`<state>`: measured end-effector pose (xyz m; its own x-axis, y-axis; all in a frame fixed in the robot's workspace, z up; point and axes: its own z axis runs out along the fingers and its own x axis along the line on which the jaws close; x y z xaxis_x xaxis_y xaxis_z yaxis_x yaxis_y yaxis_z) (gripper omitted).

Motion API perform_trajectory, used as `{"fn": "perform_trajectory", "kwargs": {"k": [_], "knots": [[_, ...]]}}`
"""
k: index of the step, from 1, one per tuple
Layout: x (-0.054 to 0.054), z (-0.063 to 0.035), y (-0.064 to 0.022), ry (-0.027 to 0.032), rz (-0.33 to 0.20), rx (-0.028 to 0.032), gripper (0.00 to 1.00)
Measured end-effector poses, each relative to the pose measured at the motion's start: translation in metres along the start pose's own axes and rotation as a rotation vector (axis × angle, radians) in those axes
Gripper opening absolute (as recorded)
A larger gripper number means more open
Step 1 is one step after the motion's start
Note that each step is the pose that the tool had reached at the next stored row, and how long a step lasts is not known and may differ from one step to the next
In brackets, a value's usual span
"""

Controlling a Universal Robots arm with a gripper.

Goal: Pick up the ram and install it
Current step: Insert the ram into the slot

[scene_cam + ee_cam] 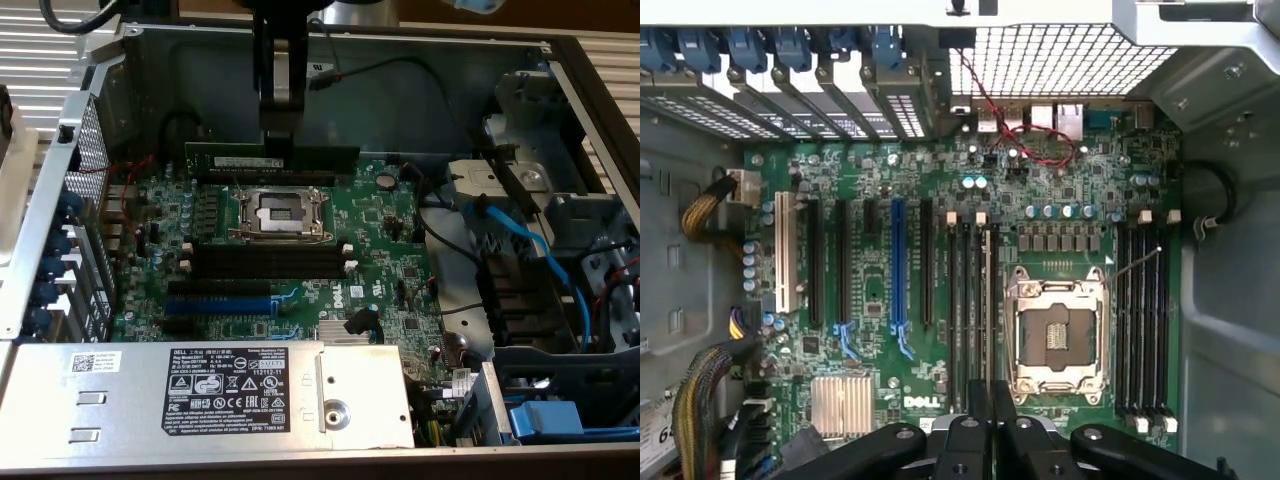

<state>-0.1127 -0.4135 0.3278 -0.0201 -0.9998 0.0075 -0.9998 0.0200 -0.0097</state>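
The ram [225, 158], a long thin dark green stick with a small white label, is held level at twelve o'clock of the CPU socket [278, 212] in the exterior view, pinched at its middle by the claw [275, 140] (whose fingers hide that stretch; its chips are hard to make out).

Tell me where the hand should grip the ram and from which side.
Take the ram on its upper long edge at mid-length, from above, one finger on each flat face. The stick stands on edge, thin and long, so a centred pinch should keep it level. The hand holds it just so.
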Motion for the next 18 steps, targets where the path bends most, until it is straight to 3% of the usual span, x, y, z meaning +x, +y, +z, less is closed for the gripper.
{"fn": "perform_trajectory", "kwargs": {"k": [18], "knots": [[0.010,0.0273,-0.0021,0.0007,-0.022,-0.0002,0.12]]}}
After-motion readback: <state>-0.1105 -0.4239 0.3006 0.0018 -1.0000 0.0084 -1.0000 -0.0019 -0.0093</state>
